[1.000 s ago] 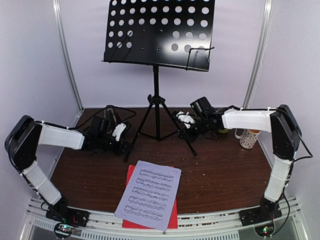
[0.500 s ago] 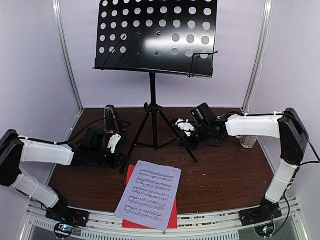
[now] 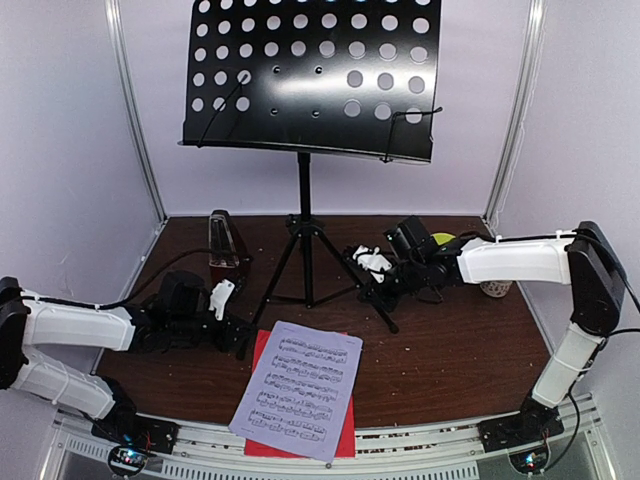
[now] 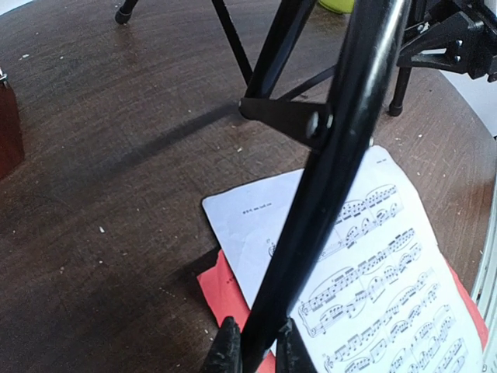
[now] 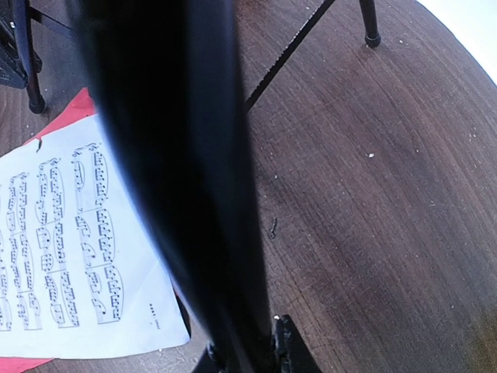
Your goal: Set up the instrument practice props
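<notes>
Standing mid-table toward the back on three spread legs: a black music stand [image 3: 303,195], with its holed desk tilted back high above both arms. Clamped low on the left front leg by the left gripper [image 4: 256,353], fingers [image 4: 227,350] drawn narrow and pressed on the tube from either side. Gripped likewise on the right front leg by the right gripper [image 5: 245,353], jaws narrow around the tube (too close to the lens there for a sharp view). Lying flat in front of the stand, close to the front edge of the table [image 3: 450,350]: a white sheet [image 3: 297,388] of printed notes, skewed on top of a red sheet [image 3: 261,355], with red peeking out along the upper left side and at the bottom right. Just beside the top left corner of the white sheet: the foot of the left leg and the left gripper. Near the top right corner: the foot of the right leg. To the right of the paper: bare brown wood as far as the table's right edge. Upright near the back left, left of the stand and apart from it: a small red-brown metronome [image 3: 223,240]. Behind the right arm at the back right: a green bowl [image 3: 443,240] and, mostly hidden by the forearm, a mug [image 3: 492,288]. Between the two front legs, from pole down to paper: open wood.
</notes>
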